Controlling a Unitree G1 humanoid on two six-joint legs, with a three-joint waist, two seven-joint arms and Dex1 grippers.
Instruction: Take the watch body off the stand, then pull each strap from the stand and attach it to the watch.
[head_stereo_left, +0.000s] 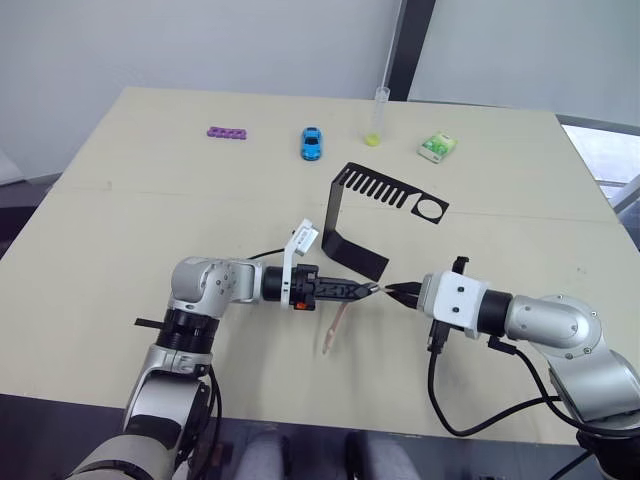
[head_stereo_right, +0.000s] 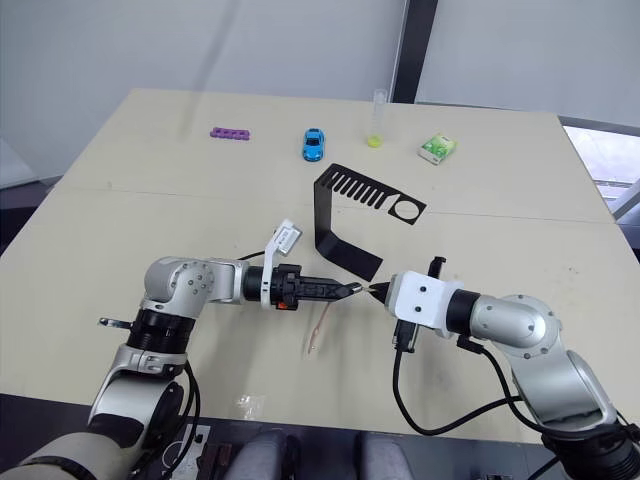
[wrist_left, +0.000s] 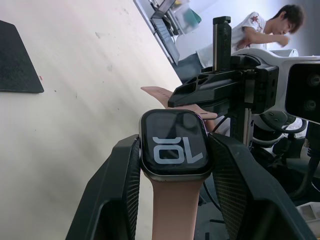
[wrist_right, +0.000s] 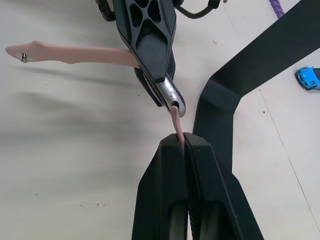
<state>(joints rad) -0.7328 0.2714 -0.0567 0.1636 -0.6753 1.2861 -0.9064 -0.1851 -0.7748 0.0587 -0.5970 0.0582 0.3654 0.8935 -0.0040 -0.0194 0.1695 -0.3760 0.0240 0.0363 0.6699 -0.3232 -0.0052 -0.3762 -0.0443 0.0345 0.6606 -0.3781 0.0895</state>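
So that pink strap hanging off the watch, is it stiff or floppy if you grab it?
Probably floppy: the attached strap droops from the watch body toward the table, bending along its length. The second strap curves between the watch and the right end effector, so it likely gives under a pull. Both look thin and light.

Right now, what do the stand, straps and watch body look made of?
Stand: thin bent sheet metal by the look, matte black, crisp folds and cut slots. Straps: soft rubber or silicone, matte pale pink; the free one droops and bends. Watch body: glossy glass face, satin metal-looking rim; held by the left gripper.
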